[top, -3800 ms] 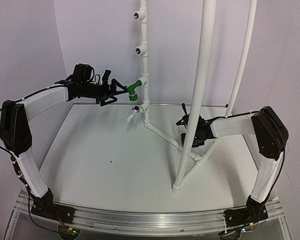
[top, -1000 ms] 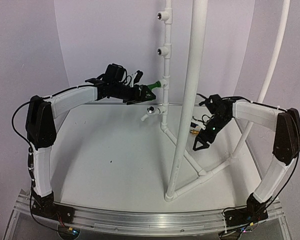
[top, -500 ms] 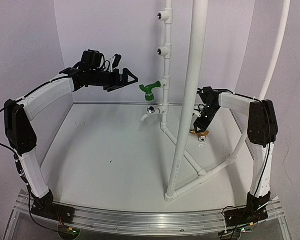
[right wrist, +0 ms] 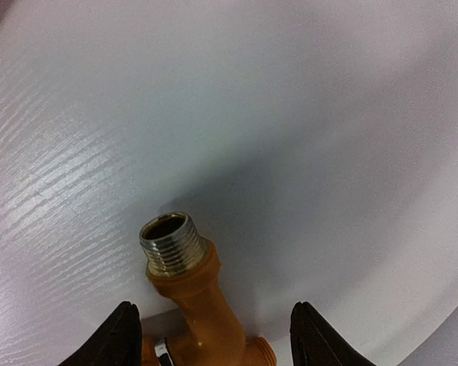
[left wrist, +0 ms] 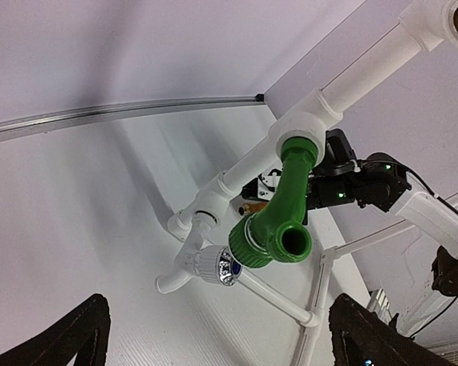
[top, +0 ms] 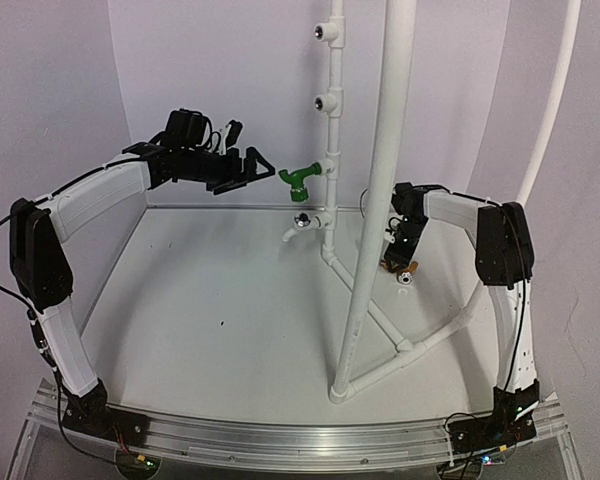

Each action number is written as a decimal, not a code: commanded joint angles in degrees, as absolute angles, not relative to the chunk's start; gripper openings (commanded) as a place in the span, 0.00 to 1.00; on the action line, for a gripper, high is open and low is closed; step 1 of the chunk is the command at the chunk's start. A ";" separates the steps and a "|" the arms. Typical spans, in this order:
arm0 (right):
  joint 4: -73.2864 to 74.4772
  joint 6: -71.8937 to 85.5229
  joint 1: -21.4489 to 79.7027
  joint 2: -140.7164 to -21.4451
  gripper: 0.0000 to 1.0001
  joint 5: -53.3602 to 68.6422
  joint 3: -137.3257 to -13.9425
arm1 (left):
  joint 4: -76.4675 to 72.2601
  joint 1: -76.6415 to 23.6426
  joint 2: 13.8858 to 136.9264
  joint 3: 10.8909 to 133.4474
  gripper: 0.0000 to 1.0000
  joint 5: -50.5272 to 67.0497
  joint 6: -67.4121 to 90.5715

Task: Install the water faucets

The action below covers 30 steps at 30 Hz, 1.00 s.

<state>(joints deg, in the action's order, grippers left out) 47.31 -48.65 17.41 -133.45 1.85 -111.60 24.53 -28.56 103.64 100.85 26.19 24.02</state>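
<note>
At left, the released left end effector (top: 265, 172) hangs just beside the green faucet (top: 302, 181), which sits in the pipe tee (top: 326, 167). Rightward, the right end effector (right wrist: 216, 328) straddles the brass faucet (right wrist: 195, 297) lying on the table (top: 200, 290), unclenched, the faucet's threaded end pointing straight ahead of it.

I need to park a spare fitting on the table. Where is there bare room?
The widest bare table patch lies left and front, between the left arm and the tall leaning pipe. Back right is crowded: the right pincer hangs over the orange faucet among the pipe braces.
</note>
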 commanded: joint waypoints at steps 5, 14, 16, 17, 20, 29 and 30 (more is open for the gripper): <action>49.05 -49.34 17.80 -136.87 0.42 2.85 -115.12 | 24.52 -28.59 97.79 99.21 1.00 23.25 24.46; 48.45 -29.69 17.93 -128.88 0.00 11.36 -117.00 | 19.09 -28.56 88.04 87.74 1.00 12.68 28.18; 46.19 -20.00 17.93 -125.34 0.00 14.08 -116.02 | 17.68 -28.58 85.28 84.36 1.00 12.42 29.37; 44.51 -15.47 17.93 -123.44 0.00 15.05 -115.34 | 17.21 -28.60 83.92 82.30 1.00 12.46 30.14; 39.91 1.19 17.92 -119.61 0.00 16.38 -112.57 | 16.21 -28.56 81.04 76.74 1.00 14.63 32.54; 29.31 34.34 19.30 -113.64 0.00 26.30 -101.86 | 3.90 -33.78 78.78 63.23 0.98 17.35 36.96; 28.90 36.89 19.53 -113.67 0.00 27.73 -100.99 | 4.09 -34.63 79.49 63.43 0.98 16.37 36.31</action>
